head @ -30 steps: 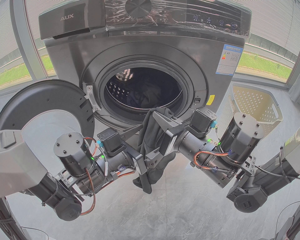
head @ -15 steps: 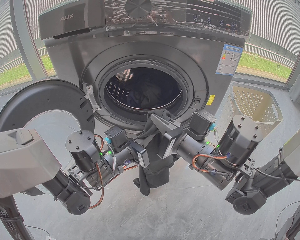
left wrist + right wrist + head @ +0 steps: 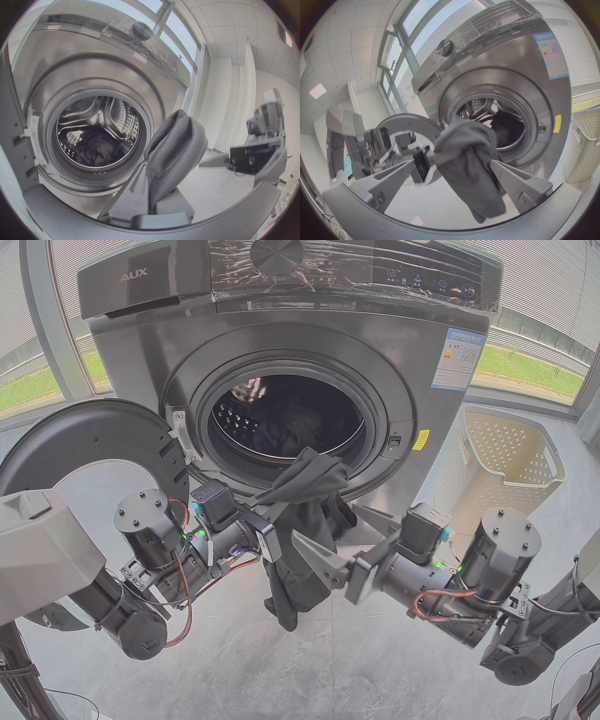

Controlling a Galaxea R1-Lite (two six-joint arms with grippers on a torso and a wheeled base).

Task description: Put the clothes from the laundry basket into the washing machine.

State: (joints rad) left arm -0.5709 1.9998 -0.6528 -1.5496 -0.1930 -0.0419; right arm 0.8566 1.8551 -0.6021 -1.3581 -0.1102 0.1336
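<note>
Dark grey garment (image 3: 306, 515) pinched in the left gripper (image 3: 270, 510), in front of the open washing machine (image 3: 400, 365).
Left gripper: jaws pressed together on an upper fold of the garment, held just below the lip of the round opening; the rest of the cloth hangs down toward the grey floor (image 3: 375, 665) without reaching it. Right gripper (image 3: 323, 520): jaws spread wide, gripping nothing, to the right of the hanging cloth and lower than the left gripper; in the right wrist view the garment shows between its two fingers, contact cannot be told. Door (image 3: 94, 440) swung fully open on the machine's left. Dark clothes (image 3: 294, 421) lie inside the drum. Cream laundry basket (image 3: 550, 459) stands on the floor just right of the machine.
</note>
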